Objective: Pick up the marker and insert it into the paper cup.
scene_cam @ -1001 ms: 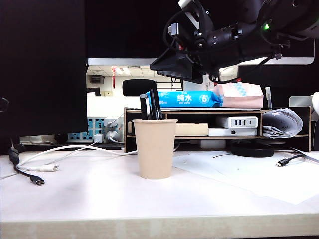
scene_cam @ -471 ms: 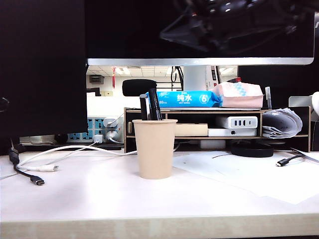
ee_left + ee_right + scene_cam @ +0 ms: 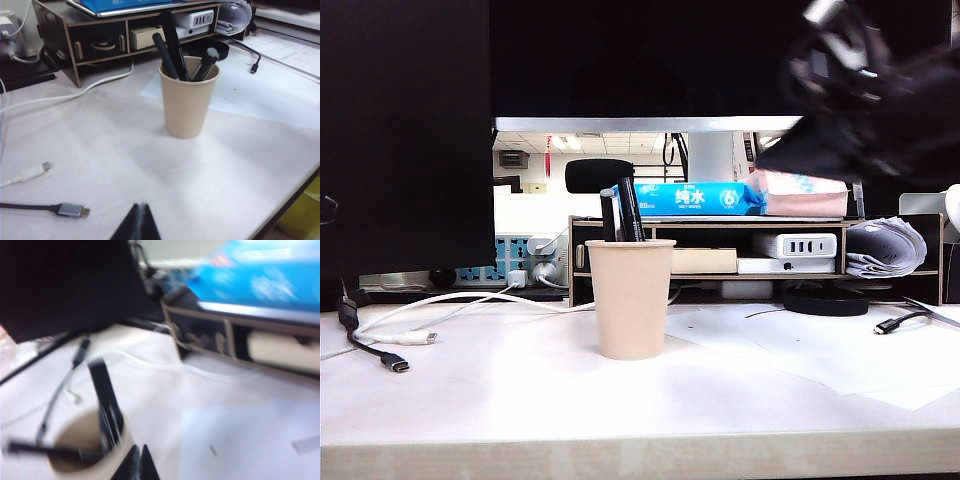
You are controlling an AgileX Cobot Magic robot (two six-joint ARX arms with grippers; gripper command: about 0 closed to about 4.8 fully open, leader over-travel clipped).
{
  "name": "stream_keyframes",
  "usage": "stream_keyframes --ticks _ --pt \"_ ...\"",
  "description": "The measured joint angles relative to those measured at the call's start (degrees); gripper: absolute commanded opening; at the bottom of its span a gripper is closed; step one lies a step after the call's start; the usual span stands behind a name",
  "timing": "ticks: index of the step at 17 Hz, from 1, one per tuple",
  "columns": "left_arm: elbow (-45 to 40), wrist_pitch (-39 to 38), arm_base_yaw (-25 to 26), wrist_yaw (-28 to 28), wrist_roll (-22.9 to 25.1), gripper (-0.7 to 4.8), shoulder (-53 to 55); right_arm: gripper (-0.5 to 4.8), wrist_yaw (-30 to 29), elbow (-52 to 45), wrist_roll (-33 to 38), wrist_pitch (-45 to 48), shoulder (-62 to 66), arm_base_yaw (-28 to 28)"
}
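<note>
Since the earlier frame, the right arm has swung from above the paper cup [image 3: 631, 298] to the upper right of the exterior view, where we see it only as a dark motion-blurred mass. The right gripper [image 3: 138, 462] shows in its own wrist view with the fingertips pressed together and nothing between them, above and just beside the cup rim.

We find the marker [image 3: 174, 44] standing inside the paper cup, leaning against the rim, its upper part projecting above it. Two plainer dark pens share the cup; one is grey-tipped [image 3: 205, 62].

The left gripper [image 3: 138, 223] appears at the edge of the left wrist view, its tips meeting at a point and empty, well apart from the cup. The cup stands upright on the white table [image 3: 500, 390], in front of the wooden desk shelf [image 3: 720, 262].
</note>
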Motion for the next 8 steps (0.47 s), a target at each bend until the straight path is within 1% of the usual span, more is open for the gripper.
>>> stream_keyframes --ticks 2,4,5,7,8 --pt "0.0 0.0 0.0 0.0 0.0 -0.05 0.0 -0.02 1.2 -3.5 0.0 2.7 -2.3 -0.4" --pt "0.0 0.0 2.4 0.2 0.0 -0.05 0.0 -0.02 1.6 -3.5 0.0 4.7 -2.3 -0.4" --pt "0.0 0.0 4.6 0.3 0.0 -0.05 0.0 -0.02 2.2 -3.4 0.0 6.2 -2.3 -0.4" --pt "0.0 0.0 10.8 0.2 0.0 -0.05 0.0 -0.02 3.2 -3.4 0.0 8.3 -2.3 -0.5" --pt "0.0 0.0 12.3 0.2 0.0 -0.05 0.0 -0.02 4.0 -3.4 0.0 8.6 -2.3 -0.5"
